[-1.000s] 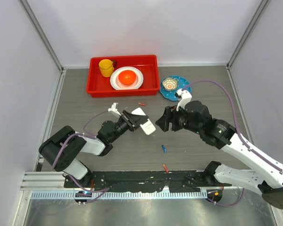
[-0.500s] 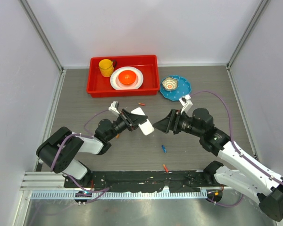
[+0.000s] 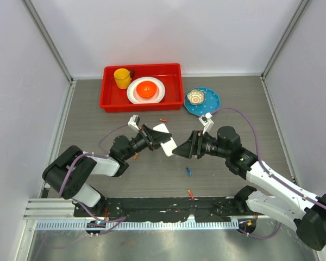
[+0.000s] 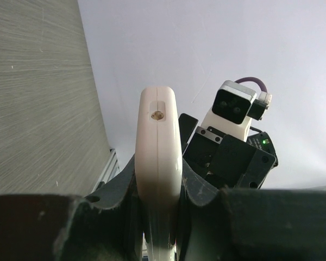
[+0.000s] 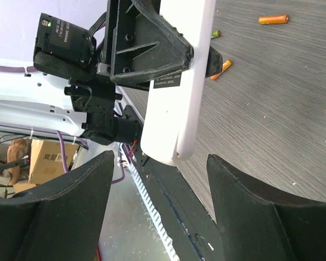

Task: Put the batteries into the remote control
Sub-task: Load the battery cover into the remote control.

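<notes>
Your left gripper (image 3: 152, 138) is clenched on the remote control (image 3: 167, 147) and holds it off the table (image 3: 98, 130) near the middle, with the handset edge-on between the fingers in the left wrist view. Your right gripper (image 3: 179, 149) is released, its jaws spread wide just beside the remote's free end, which shows between the two fingers with a gap on each side. The batteries lie loose on the table: an orange battery (image 3: 163, 119) between the remote and the red tray (image 3: 141, 107), a blue battery (image 3: 189, 172) and a reddish battery (image 3: 190, 193) nearer the arm bases.
</notes>
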